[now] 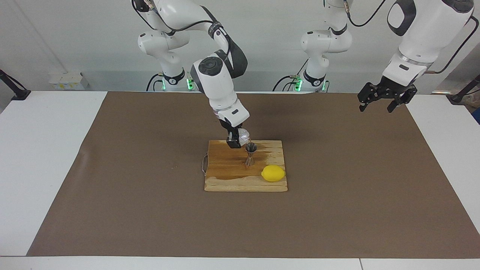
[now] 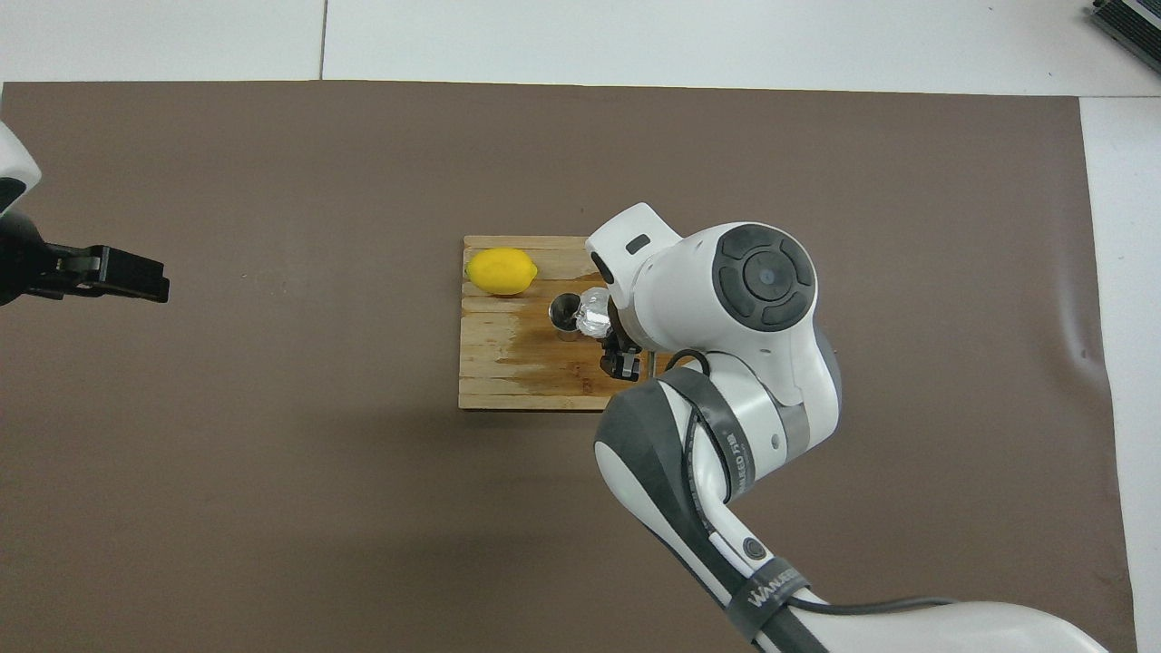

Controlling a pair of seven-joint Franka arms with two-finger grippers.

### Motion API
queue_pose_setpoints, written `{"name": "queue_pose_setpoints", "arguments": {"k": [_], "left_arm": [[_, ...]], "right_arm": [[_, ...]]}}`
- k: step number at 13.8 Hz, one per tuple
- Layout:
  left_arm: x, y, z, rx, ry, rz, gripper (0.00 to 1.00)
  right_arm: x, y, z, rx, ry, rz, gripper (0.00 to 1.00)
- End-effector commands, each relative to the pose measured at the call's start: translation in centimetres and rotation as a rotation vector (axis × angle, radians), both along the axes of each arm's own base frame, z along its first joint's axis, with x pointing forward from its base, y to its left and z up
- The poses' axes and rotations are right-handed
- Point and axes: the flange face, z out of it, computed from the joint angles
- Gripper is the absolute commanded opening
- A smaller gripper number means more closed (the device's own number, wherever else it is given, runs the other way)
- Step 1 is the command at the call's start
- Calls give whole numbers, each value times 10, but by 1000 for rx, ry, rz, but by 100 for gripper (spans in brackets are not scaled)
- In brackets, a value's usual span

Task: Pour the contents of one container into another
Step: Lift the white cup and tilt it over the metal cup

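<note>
My right gripper is shut on the small translucent whitish cup, which hangs just above the rim of the steel hourglass jigger and looks tipped toward it. The jigger stands upright in the middle of the wooden cutting board. From overhead, the cup touches or overlaps the edge of the jigger's mouth, and the right arm hides most of the right gripper. I cannot tell whether anything is flowing. My left gripper waits open in the air over the left arm's end of the mat.
A yellow lemon lies on the board's corner farther from the robots, toward the left arm's end. A dark wet patch covers much of the board. A wire handle sticks out of the board's edge toward the right arm's end. A brown mat covers the table.
</note>
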Motion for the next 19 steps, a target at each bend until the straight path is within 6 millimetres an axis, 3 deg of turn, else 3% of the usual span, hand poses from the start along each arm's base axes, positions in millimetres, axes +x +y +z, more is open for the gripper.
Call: {"name": "queue_pose_setpoints", "arguments": {"k": [1, 10, 15, 17, 19], "left_arm": [[0, 3, 2, 15, 8, 0, 100], [0, 3, 2, 14, 10, 0, 100], [0, 3, 2, 14, 8, 0, 100], [0, 3, 2, 15, 8, -2, 100], [0, 4, 2, 15, 8, 0, 100]], "right_arm": [[-1, 7, -1, -65, -30, 4, 1], [10, 4, 0, -4, -60, -63, 1], [14, 7, 16, 156, -65, -145, 1], [19, -6, 23, 182, -69, -150, 1], [26, -36, 26, 214, -67, -115, 1]]}}
